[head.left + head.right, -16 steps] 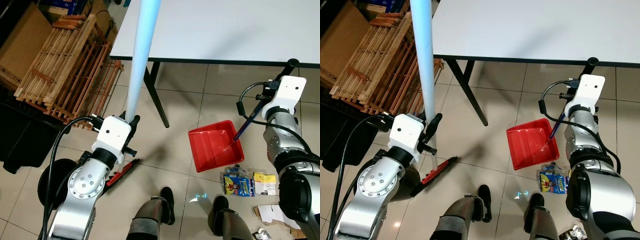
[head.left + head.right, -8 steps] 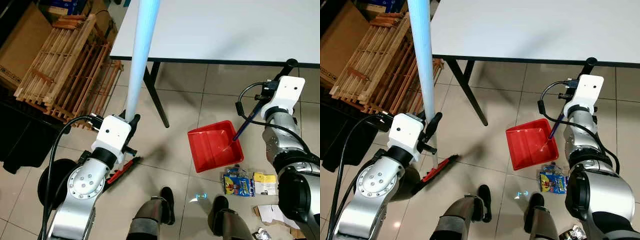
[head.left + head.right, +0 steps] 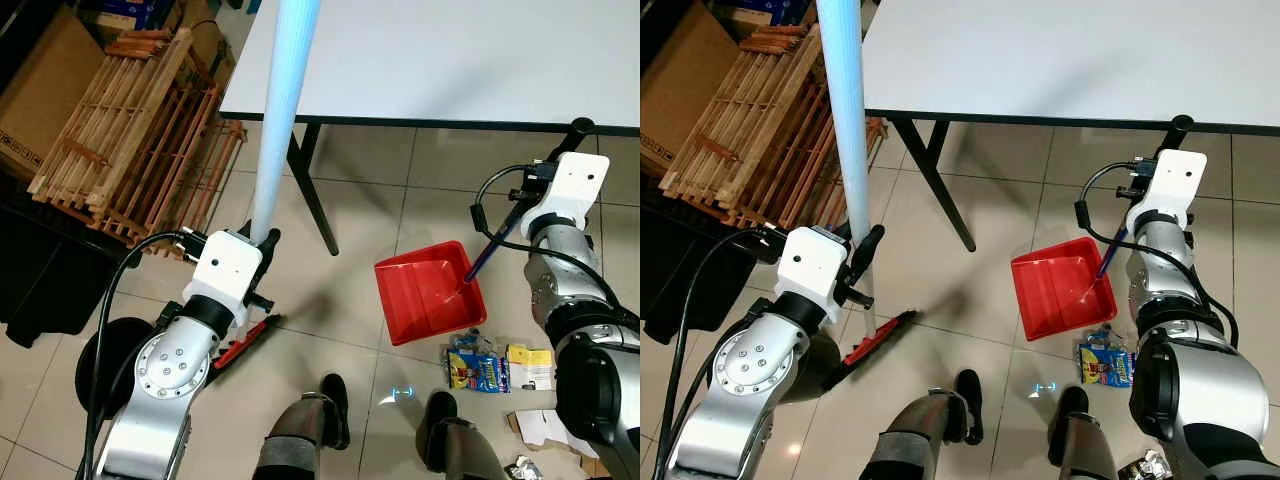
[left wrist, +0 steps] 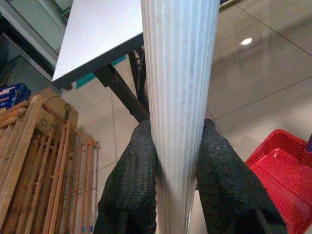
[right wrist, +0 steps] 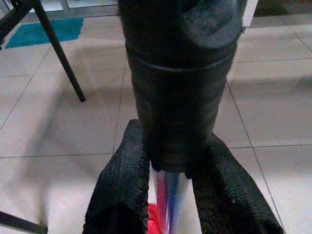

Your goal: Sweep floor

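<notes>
Red plastic dustpan [image 3: 430, 291] sat empty while our right end effector [image 5: 168, 195] pinched its dark handle [image 3: 491, 246]. Our left end effector [image 4: 178, 190] clamped the pale-blue ribbed broom pole [image 3: 280, 110]. Wrappers [image 3: 478, 366] lay unswept, we judged.

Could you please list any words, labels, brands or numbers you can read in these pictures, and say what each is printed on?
None can be read.
Cardboard box: dark printed marks on its side, too small to read.
Blue and yellow packet on the floor: printing too blurred to read.
Yellow and white leaflet beside it: text too small to read.
Blue box in the left wrist view: white lettering, too blurred to read.
</notes>
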You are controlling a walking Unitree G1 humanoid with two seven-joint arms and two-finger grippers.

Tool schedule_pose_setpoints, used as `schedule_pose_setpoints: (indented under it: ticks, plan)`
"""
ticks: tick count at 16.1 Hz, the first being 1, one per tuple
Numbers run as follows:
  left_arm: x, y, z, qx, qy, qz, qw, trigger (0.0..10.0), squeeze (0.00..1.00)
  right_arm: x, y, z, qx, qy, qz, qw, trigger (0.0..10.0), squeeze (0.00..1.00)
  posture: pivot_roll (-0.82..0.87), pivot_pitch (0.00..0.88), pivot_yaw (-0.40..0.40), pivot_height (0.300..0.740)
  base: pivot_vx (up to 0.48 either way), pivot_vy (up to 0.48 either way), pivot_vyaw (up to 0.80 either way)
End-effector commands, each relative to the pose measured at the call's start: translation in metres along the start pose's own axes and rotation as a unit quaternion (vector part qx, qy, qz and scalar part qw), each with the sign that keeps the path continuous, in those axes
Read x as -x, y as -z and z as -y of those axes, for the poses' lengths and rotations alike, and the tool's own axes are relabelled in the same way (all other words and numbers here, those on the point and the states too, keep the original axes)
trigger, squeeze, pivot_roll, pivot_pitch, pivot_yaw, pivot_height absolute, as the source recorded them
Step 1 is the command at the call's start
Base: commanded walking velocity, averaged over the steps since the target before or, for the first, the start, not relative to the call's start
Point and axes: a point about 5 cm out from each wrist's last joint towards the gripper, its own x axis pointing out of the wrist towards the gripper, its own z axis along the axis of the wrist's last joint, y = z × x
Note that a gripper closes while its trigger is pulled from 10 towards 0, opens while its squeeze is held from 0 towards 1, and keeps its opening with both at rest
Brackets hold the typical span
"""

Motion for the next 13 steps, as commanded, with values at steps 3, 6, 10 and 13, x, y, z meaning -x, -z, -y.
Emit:
schedule_pose_setpoints:
  ticks: [3, 6, 10, 13]
  plan:
    - [0.005, -0.002, -0.004, -0.017, -0.007, 0.002, 1.0, 10.0, 0.0, 0.007, 0.019, -0.008, -0.016, -0.012, -0.032, 0.999, 0.0, 0.0, 0.43, 0.398, 0.28, 0.74, 0.0, 0.0, 0.0]
    - [0.001, -0.001, -0.001, -0.013, -0.007, 0.005, 1.0, 10.0, 0.0, 0.008, 0.021, -0.007, -0.013, -0.011, -0.034, 0.999, 0.0, 0.0, 0.42, 0.395, 0.265, 0.74, 0.0, 0.0, 0.0]
    - [-0.007, -0.001, 0.004, -0.003, -0.008, 0.013, 1.0, 10.0, 0.0, 0.014, 0.029, -0.001, -0.025, 0.005, -0.037, 0.999, 10.0, 0.0, 0.38, 0.388, 0.241, 0.74, 0.0, 0.0, 0.0]
    - [-0.015, -0.001, 0.009, 0.007, -0.01, 0.022, 1.0, 10.0, 0.0, 0.015, 0.027, 0.006, -0.037, 0.018, -0.016, 0.999, 10.0, 0.0, 0.35, 0.381, 0.211, 0.74, 0.0, 0.0, 0.0]
